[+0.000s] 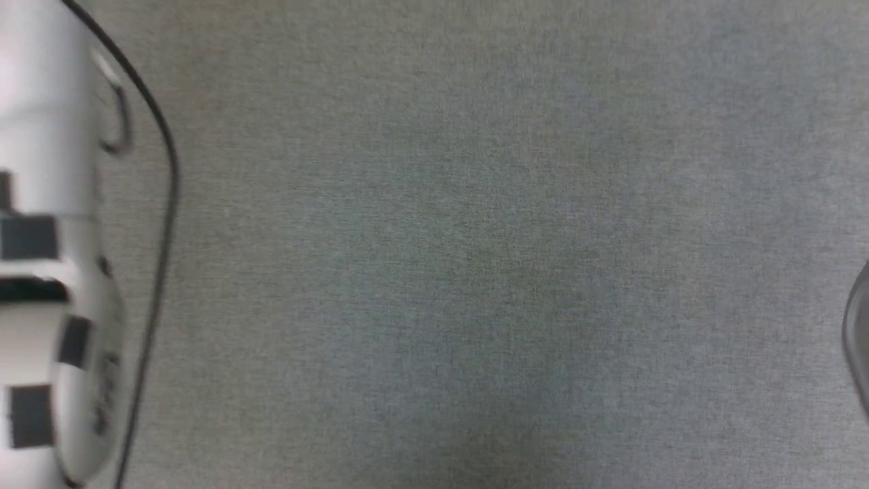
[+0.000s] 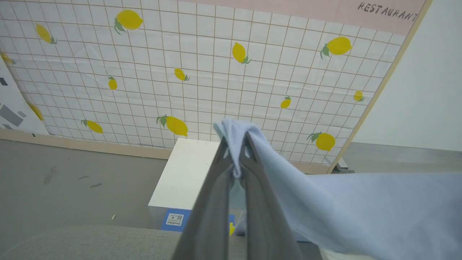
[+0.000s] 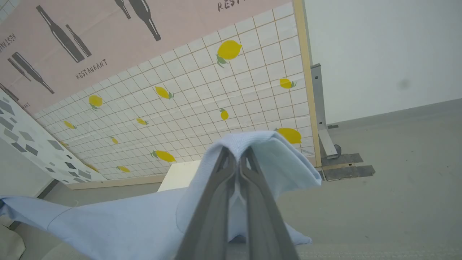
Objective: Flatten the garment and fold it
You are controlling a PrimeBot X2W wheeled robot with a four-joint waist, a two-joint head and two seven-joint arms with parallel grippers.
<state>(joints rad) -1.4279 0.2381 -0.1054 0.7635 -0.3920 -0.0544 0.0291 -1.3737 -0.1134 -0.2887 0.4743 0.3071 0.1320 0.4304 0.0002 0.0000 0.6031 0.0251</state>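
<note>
Left claw [image 2: 235, 144], right claw [image 3: 238, 153]: garment [image 2: 361, 209] edges

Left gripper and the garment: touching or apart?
Touching. The left wrist view shows the left gripper shut on a bunched fold of the light-blue garment, with cloth pinched between its fingertips and draping off to one side.

Soft matt knit garment [image 2: 361, 209]; coarse grey woven tabletop [image 1: 475, 272]
</note>
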